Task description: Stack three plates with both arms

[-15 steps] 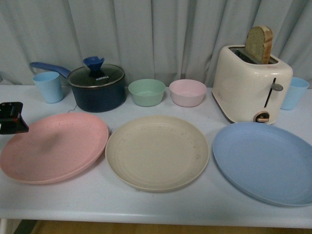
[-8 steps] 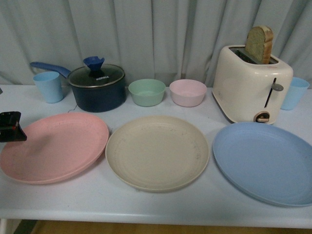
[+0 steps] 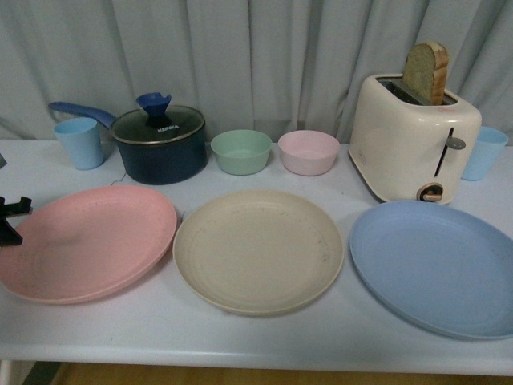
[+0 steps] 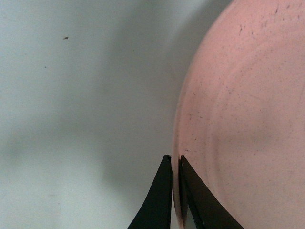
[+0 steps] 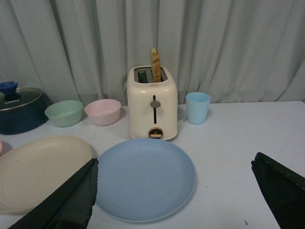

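Dark blue pot (image 3: 158, 152) w/ lid (image 3: 158, 124) at back L, blue cup (image 3: 78, 143) beside it. Green bowl (image 3: 241, 151) & pink bowl (image 3: 309, 152) next, side by side. White toaster (image 3: 405, 148) at R w/ bread (image 3: 426, 72) sticking up, 2nd blue cup (image 3: 486, 152) by it.

Left gripper (image 4: 175, 160) low, jaws pinched on pink plate (image 4: 238, 119) rim, right gripper (image 5: 174, 164) with jaws spread wide

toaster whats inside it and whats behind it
A bread slice stands in the toaster, lower part hidden inside. Behind: grey curtain, and a blue cup partly covered by the toaster.
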Controlling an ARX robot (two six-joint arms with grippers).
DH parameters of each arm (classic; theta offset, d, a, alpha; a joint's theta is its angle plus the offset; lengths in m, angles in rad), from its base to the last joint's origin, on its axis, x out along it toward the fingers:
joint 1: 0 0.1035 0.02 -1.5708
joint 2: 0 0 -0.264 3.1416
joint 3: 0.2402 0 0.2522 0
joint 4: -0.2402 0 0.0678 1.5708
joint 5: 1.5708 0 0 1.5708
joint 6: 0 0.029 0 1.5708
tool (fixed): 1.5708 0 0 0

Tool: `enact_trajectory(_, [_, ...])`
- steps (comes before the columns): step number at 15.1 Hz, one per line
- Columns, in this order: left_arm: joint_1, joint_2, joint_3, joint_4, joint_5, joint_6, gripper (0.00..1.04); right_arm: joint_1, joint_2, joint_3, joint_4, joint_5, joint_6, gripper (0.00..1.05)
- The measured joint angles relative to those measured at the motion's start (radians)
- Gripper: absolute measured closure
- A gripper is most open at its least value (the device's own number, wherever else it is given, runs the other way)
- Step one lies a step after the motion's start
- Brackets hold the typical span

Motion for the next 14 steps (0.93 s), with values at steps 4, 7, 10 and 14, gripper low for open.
enact_trajectory(4, [0.002, -0.105, -0.071, 0.003, -0.015, -0.039, 1.03, 0.0, 0.0, 0.0, 0.0, 0.0, 0.0, 0.06])
enact_trajectory(7, [-0.012, -0.243, -0.105, -0.015, -0.049, -0.06, 1.03, 0.0, 0.0, 0.0, 0.0, 0.0, 0.0, 0.06])
enact_trajectory(10, [-0.115, -0.359, -0.132, -0.039, -0.086, -0.138, 1.03, 0.0, 0.0, 0.0, 0.0, 0.0, 0.0, 0.06])
enact_trajectory(14, [-0.315, -0.367, -0.132, -0.065, -0.122, -0.315, 1.03, 0.0, 0.0, 0.0, 0.0, 0.0, 0.0, 0.06])
